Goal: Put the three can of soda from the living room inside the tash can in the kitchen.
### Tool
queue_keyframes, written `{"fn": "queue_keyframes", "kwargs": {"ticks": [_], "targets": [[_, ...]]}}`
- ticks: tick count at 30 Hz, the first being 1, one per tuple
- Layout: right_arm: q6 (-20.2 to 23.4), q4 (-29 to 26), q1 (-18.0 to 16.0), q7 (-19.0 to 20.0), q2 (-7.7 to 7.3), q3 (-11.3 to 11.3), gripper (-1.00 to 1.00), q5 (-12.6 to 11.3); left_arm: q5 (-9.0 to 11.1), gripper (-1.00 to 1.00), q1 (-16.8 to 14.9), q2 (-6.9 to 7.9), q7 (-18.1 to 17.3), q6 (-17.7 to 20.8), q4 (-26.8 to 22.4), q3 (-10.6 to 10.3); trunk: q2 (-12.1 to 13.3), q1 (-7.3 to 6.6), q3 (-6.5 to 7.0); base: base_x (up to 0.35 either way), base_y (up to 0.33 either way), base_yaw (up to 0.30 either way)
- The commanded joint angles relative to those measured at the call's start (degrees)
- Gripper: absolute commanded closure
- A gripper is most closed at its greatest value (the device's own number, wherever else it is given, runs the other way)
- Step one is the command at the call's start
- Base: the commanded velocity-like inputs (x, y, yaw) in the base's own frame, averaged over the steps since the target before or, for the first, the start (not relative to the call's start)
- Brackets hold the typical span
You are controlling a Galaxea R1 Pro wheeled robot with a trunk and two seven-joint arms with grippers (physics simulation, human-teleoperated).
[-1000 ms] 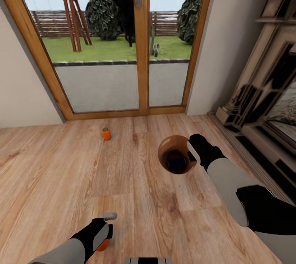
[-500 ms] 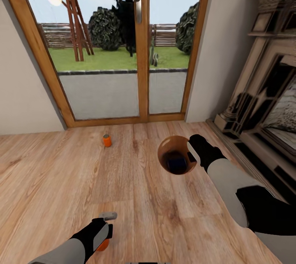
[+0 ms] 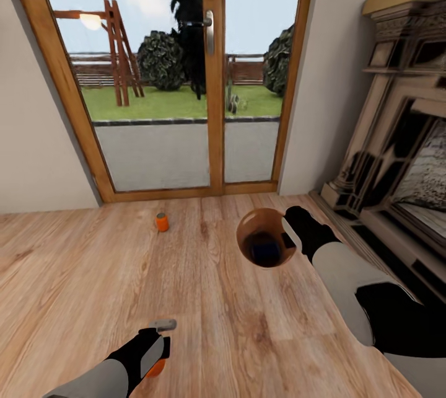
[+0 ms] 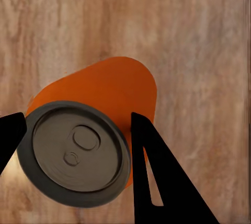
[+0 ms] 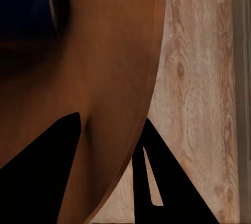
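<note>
Our left tool gripped an orange can low over the floor; our right tool clamped the bin, blue can inside. Farther off, the third can stood by glass doors. Our view had tilted up; two remained.

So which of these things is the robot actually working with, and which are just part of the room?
Working with:
- orange can in the left pincer
- second orange can standing on the floor
- blue can inside the bin
- bin, held at its rim by the right pincer

Just the room:
- glass doors
- fireplace
- wood floor
</note>
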Motion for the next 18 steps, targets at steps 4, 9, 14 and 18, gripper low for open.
{"fn": "queue_keyframes", "kwargs": {"ticks": [4,9,14,18], "targets": [[-0.2,1.8,0.3,0.1,0.05,0.0,1.00,0.0,0.1,1.00,0.0,0.00,0.0,-0.1,-0.1,0.0,0.1,-0.10,0.90,0.000,0.000,0.000],[-0.3,2.8,0.4,0.2,0.01,-0.1,1.00,-0.1,0.1,1.00,0.0,0.07,0.0,-1.5,-0.2,0.0,0.1,-0.23,2.00,0.000,0.000,0.000],[-0.4,4.0,0.6,0.3,0.00,-0.1,1.00,-0.2,0.1,1.00,0.0,0.08,-0.2,-2.2,-0.2,0.0,0.2,-0.36,3.11,0.000,0.000,0.000],[-0.5,4.9,1.3,0.3,0.00,-0.1,1.00,-0.2,0.1,1.00,0.0,0.25,-0.3,-2.3,-0.4,0.0,0.2,-0.46,4.00,0.000,0.000,0.000]]}}
